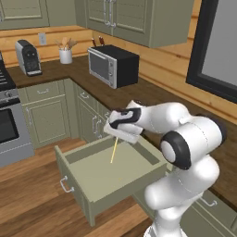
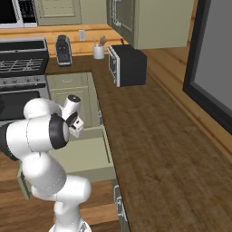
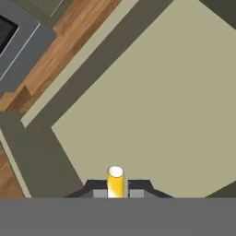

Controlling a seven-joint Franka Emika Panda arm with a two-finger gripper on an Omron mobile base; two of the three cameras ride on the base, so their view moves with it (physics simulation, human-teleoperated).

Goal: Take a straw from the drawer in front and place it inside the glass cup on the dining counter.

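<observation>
At the far left, on the wall worktop, a coffee machine (image 1: 28, 57) stands beside a white utensil holder (image 1: 65, 56) with wooden utensils, and the stove (image 1: 9, 115) sits below and left of them. Right of the holder, a black microwave (image 1: 112, 65) rests on the worktop (image 1: 152, 95) that runs along the right wall. Below and in front of the microwave the drawer (image 1: 104, 176) is pulled wide open, its silver handle (image 1: 65, 185) on the near-left front panel and its pale floor bare. Above the drawer's far-right part hangs the gripper (image 1: 121, 135), pointing down from the white arm that reaches in from the right. The straw (image 1: 113, 151) hangs from it, nearly upright with a slight tilt, its top between the fingers and its lower end over the drawer floor; whether that end touches the floor I cannot tell. In the hand view the 2 fingertips (image 3: 98, 190) sit closed against either side of the straw (image 3: 115, 182), seen end-on as a yellow tube with a pale open rim, with the drawer floor (image 3: 152, 110) spread beyond it and a strip of wood floor (image 3: 60, 44) at the upper left. From the right base view the gripper (image 2: 77, 127) shows over the drawer (image 2: 90, 156), partly hidden by the arm's own joints.
</observation>
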